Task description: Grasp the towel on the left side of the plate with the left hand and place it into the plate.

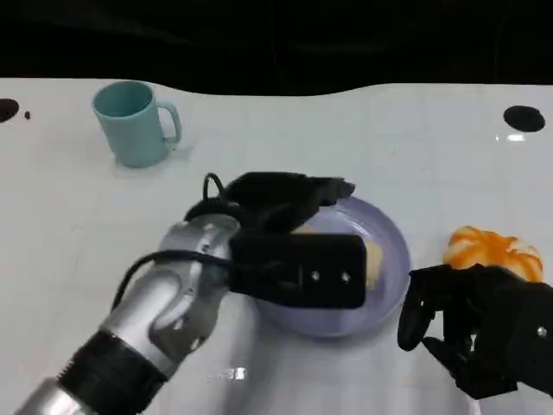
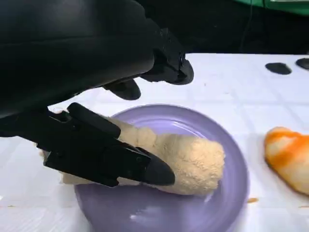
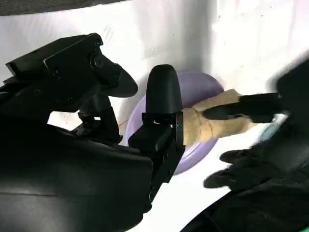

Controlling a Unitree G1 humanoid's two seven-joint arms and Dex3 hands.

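The tan towel [image 1: 373, 260] lies rolled in the purple plate [image 1: 390, 226] at the table's middle. My left hand [image 1: 285, 203] hovers right over the plate. In the left wrist view one finger [image 2: 111, 157] lies along the towel [image 2: 193, 162] while the others spread above it, with bare plate [image 2: 193, 212] showing between. The right wrist view shows the towel [image 3: 212, 123] on the plate [image 3: 193, 87] between the left hand's fingers [image 3: 246, 107]. To the right of the plate, near the front edge, hovers my right hand [image 1: 479, 328], fingers loosely apart and holding nothing [image 3: 96, 121].
An orange peeled-fruit-like object [image 1: 492, 251] lies right of the plate, just beyond my right hand. A teal mug [image 1: 134, 121] stands at the back left. A black round mark [image 1: 524, 118] sits at the table's far right.
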